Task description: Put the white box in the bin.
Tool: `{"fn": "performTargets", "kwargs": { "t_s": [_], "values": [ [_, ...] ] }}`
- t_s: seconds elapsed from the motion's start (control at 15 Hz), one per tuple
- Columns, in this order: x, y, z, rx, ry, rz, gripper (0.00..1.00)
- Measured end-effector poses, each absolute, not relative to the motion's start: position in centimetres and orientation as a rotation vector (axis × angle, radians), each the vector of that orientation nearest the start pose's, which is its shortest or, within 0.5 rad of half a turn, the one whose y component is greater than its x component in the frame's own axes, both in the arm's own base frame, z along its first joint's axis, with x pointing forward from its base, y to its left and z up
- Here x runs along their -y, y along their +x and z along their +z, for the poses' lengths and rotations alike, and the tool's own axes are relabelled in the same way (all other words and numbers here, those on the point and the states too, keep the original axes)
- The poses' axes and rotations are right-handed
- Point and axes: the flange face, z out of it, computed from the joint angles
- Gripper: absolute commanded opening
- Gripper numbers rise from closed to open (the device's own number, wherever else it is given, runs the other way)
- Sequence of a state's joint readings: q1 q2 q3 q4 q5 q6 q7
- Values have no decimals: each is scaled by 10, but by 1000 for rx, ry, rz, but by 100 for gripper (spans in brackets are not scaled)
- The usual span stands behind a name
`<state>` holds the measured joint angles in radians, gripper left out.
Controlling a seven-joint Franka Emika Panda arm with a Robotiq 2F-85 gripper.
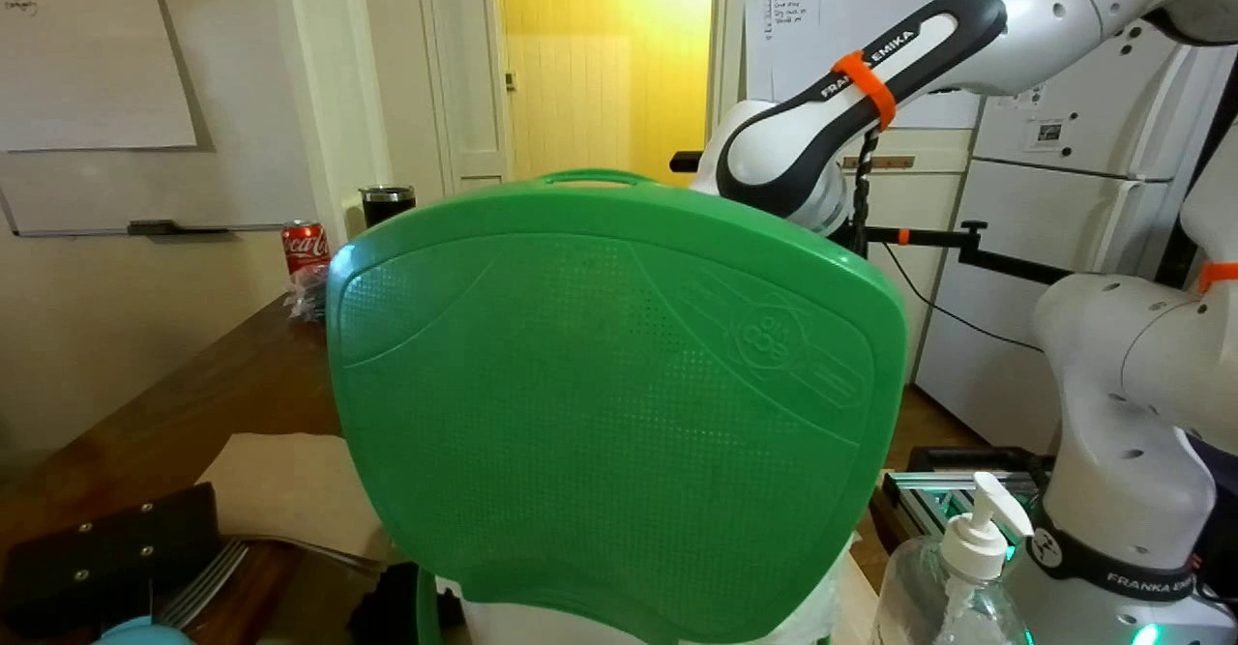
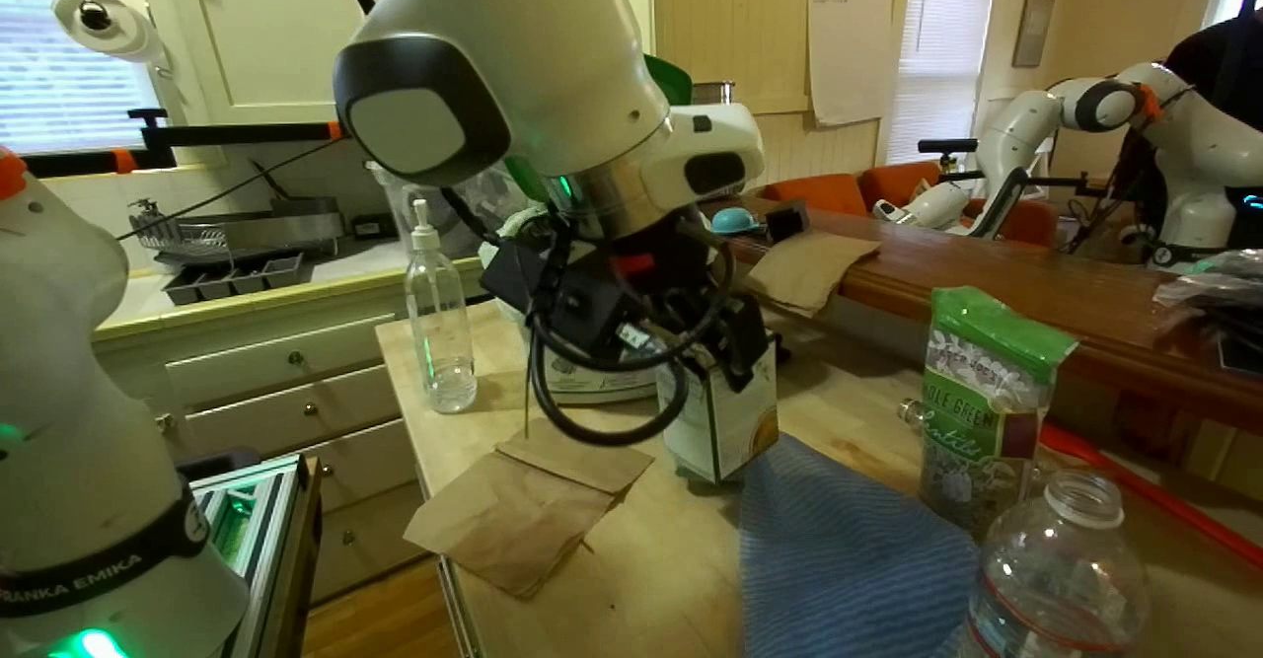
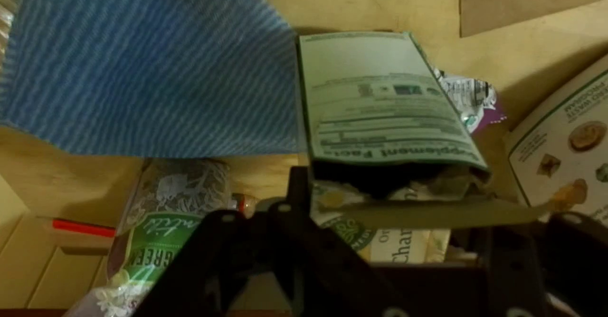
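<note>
My gripper (image 3: 407,210) stands with its fingers wide apart about the torn end of the white box (image 3: 375,98); whether they press on it I cannot tell. The box shows pale panels bordered in green: a broad face carries a "Supplement Facts" table, inverted in the wrist view, and an orange round motif marks a lower corner in an exterior view. Its open end gapes on a dark interior, with a ragged tan flap projecting across between my fingers. It is outside the bin (image 3: 570,165), on or just over the counter (image 2: 671,579), I cannot tell which, with a blue striped cloth (image 3: 156,70) along one side and a silver and purple wrapper (image 3: 468,96) near the opposite side. The bin's printed wall lies past the wrapper; its green lid (image 1: 609,394) stands raised. Farther back, a white refrigerator (image 1: 1045,202) stands behind my arm (image 1: 1054,7).
</note>
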<state>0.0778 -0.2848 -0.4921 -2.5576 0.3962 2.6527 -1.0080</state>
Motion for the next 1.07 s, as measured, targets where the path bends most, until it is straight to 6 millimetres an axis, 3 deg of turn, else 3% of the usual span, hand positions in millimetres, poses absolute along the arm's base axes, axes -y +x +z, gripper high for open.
{"fn": "performTargets", "kwargs": {
  "t_s": [0.2,0.4,0.67,1.07],
  "values": [
    [185,423,420,447,-2915,-773,66],
    [176,429,447,498,-2889,-813,72],
    [157,437,474,575,-2861,-856,80],
    [119,452,513,718,-2813,-932,84]
  ]
}}
